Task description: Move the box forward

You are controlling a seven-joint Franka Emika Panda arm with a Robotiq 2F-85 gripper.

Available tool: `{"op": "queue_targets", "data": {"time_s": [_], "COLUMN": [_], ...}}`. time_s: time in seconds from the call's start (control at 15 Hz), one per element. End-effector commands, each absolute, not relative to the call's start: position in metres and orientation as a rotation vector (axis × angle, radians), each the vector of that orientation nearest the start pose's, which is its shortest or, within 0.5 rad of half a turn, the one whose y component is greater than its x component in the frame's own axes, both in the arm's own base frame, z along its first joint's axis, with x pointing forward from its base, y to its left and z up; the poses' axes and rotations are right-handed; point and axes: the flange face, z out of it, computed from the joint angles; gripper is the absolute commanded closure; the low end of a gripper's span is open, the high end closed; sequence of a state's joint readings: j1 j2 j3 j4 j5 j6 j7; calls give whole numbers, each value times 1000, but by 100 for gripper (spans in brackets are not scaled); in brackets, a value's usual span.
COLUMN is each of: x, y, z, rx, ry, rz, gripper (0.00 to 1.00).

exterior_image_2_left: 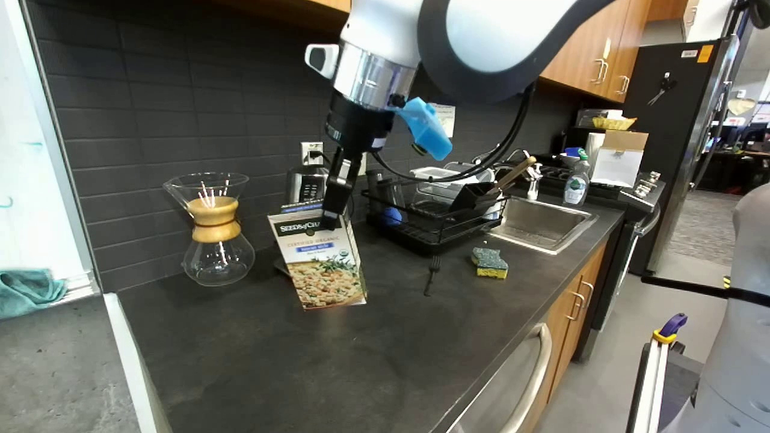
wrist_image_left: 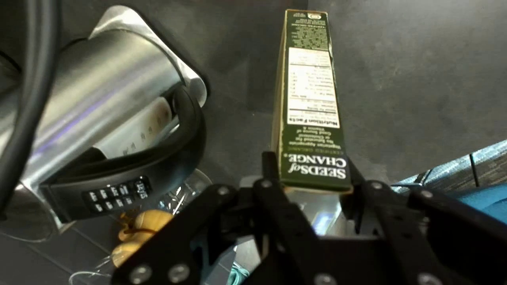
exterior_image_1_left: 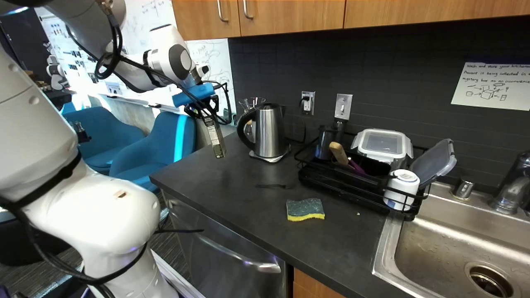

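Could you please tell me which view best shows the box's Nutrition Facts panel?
The wrist view: the Nutrition Facts panel faces the camera, its heading readable. In the first exterior view, the Seeds of Change box shows a narrow side too small or oblique to read; in the second, its wide front.

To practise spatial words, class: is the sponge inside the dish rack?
No: in an exterior view, the sponge lies on the counter, outside the dish rack.

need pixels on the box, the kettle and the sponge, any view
Box [wrist_image_left: 310,99]: in the wrist view, on the Nutrition Facts label of its narrow side.
Kettle [exterior_image_1_left: 270,132]: in an exterior view, on the steel body.
Sponge [exterior_image_1_left: 305,207]: in an exterior view, on the dark top face.
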State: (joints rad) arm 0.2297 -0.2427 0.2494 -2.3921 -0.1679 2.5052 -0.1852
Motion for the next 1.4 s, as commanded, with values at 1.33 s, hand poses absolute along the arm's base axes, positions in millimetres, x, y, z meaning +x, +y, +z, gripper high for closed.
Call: {"op": "queue_targets", "data": {"time_s": [1.33], "x": [390], "y": [168], "z": [466], "rx": [-2835], "ry": [-1770], "rz": [109], "gripper": [88]}}
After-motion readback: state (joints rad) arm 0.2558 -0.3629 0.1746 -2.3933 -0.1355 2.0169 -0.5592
